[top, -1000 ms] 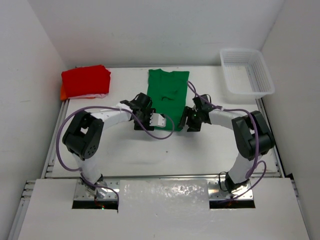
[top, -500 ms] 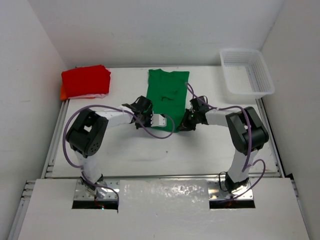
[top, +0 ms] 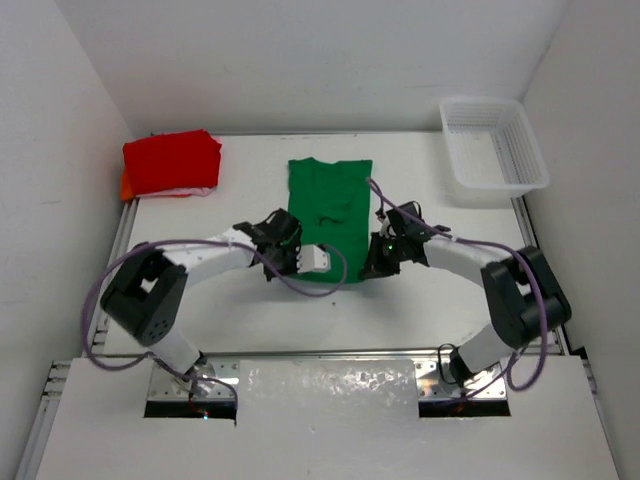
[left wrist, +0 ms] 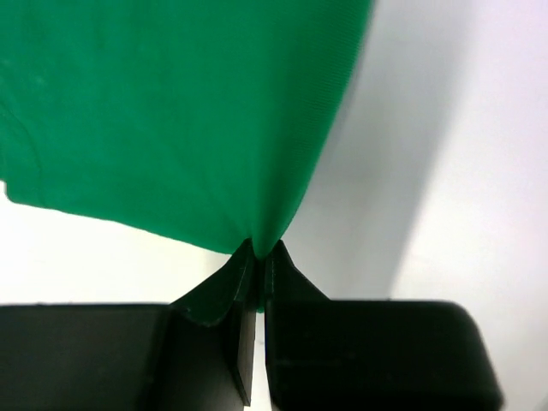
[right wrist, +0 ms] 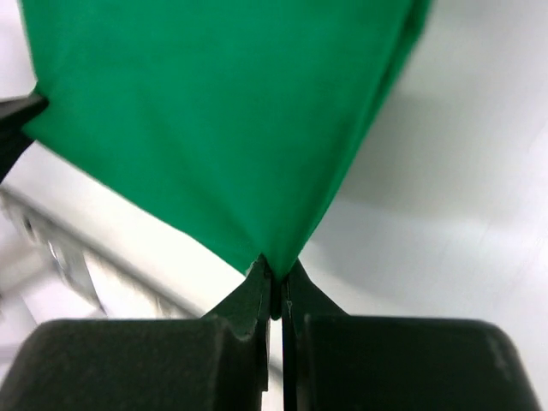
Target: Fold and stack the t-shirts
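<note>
Far left on the tabletop [top: 250, 310], the folded red shirt [top: 172, 162] waits. At centre, my left gripper [left wrist: 259, 255] has its jaws clamped on the near left corner of the green shirt [top: 330, 200], which lies flat. The right gripper [right wrist: 276, 272] pinches the near right corner. For a clean fold, I'd raise both corners level, keep that edge taut and carry it evenly to the far edge.

Black-jointed white arms [top: 205, 255], purple cables [top: 318, 290]
</note>
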